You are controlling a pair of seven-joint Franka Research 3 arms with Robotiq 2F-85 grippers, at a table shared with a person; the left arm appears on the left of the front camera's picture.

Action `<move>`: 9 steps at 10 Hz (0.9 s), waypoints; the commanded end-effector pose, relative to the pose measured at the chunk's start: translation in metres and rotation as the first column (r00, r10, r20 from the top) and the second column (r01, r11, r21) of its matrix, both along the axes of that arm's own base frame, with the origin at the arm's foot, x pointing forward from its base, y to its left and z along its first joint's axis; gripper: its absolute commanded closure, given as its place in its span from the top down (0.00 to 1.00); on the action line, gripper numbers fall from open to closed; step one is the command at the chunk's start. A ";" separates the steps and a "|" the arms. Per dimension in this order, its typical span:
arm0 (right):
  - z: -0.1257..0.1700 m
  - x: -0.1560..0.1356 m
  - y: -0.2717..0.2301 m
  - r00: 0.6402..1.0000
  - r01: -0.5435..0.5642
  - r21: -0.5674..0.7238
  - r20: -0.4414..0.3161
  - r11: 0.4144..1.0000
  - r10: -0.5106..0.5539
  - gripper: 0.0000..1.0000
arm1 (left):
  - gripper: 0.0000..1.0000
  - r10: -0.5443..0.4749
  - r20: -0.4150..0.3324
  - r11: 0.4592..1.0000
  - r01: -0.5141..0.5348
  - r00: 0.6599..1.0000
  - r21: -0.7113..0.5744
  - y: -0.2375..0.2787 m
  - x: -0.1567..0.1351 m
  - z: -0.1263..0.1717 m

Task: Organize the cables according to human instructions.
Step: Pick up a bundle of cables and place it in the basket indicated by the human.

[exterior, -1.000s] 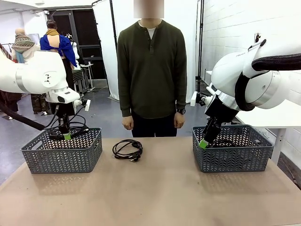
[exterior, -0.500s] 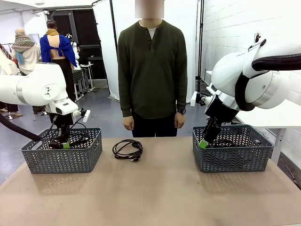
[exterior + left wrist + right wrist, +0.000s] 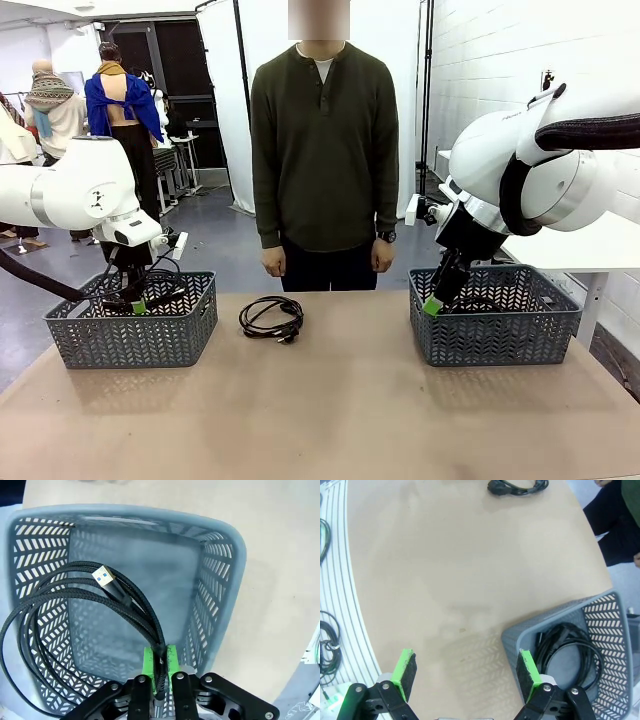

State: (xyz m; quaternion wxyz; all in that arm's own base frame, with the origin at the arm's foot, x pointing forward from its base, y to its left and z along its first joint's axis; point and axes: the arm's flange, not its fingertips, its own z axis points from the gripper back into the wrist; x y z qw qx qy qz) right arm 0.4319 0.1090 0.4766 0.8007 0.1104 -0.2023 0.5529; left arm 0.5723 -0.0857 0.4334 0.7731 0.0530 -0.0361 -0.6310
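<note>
My left gripper (image 3: 135,305) hangs inside the left grey basket (image 3: 190,335), shut on a coiled black cable (image 3: 75,600) with a blue plug end; its loops stick out sideways at about the height of the basket's rim. The pinch between the green pads (image 3: 148,661) is plain at my left gripper (image 3: 160,667). Another coiled cable (image 3: 272,318) lies on the table in front of the human (image 3: 322,150), whose hands hang down. My right gripper (image 3: 432,305) stands open at the near left corner of the right basket (image 3: 500,335), which holds a black cable (image 3: 570,655). The right gripper (image 3: 465,672) has nothing between its fingers.
The brown table (image 3: 330,410) stretches between the two baskets, with the loose cable (image 3: 517,486) at its far middle. The right basket's rim (image 3: 520,635) lies just beside my right fingers. A white table (image 3: 590,250) stands behind the right basket.
My left gripper has sunk with its cable from above the left basket's rim down into the basket. The right arm and the person have not moved.
</note>
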 end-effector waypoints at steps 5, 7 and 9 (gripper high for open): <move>0.001 0.004 0.001 1.000 0.002 -0.013 -0.004 1.000 -0.002 1.00 | 0.80 0.035 0.018 0.999 -0.035 0.999 -0.020 0.012 0.002 -0.002; 0.001 0.004 0.001 1.000 0.002 -0.013 -0.004 1.000 -0.002 1.00 | 1.00 0.106 0.043 0.993 -0.104 0.993 -0.054 0.015 0.003 0.001; 0.001 0.004 0.001 1.000 0.002 -0.013 -0.004 1.000 -0.002 1.00 | 1.00 0.172 0.029 0.984 -0.170 0.985 -0.062 0.015 0.010 0.009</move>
